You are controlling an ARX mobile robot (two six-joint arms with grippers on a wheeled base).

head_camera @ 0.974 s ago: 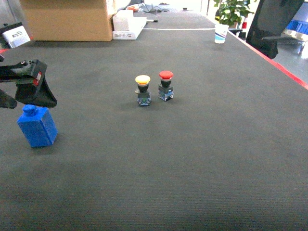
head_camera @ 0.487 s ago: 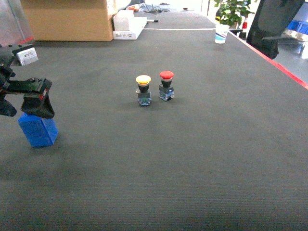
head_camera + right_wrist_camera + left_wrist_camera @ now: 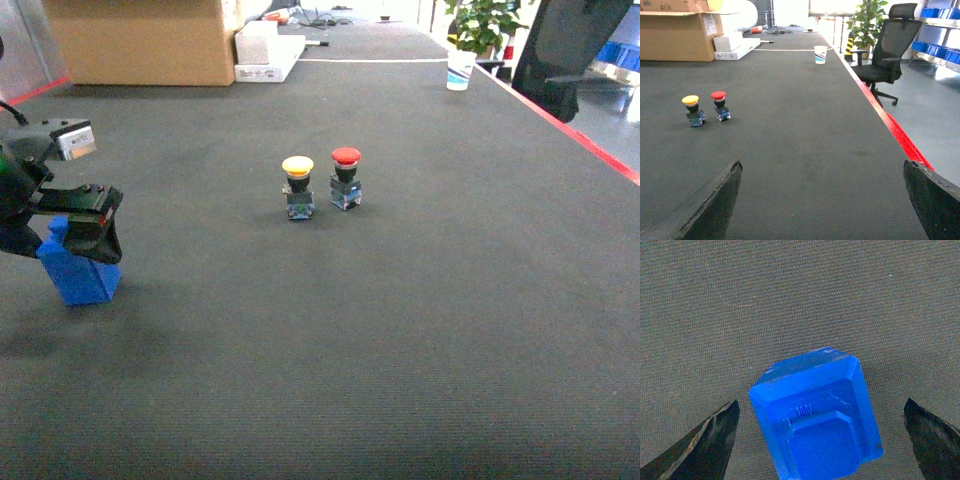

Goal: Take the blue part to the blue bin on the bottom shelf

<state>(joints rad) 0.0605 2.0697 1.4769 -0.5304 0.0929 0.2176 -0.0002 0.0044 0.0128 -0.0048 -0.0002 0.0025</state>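
left pincer (image 3: 820,440) open — fingers astride the blue part (image 3: 815,417), not touching | blue part (image 3: 78,272) standing near the surface's (image 3: 400,330) left edge | right pincer (image 3: 822,200) open — over bare surface

The right end effector (image 3: 822,200) hangs with its dark fingertips (image 3: 715,210) spread wide above the dark grey fabric-covered table (image 3: 805,145). Ahead to its left stand a yellow-capped push button (image 3: 692,110) and a red-capped push button (image 3: 720,105); far ahead, a white paper cup (image 3: 820,54).
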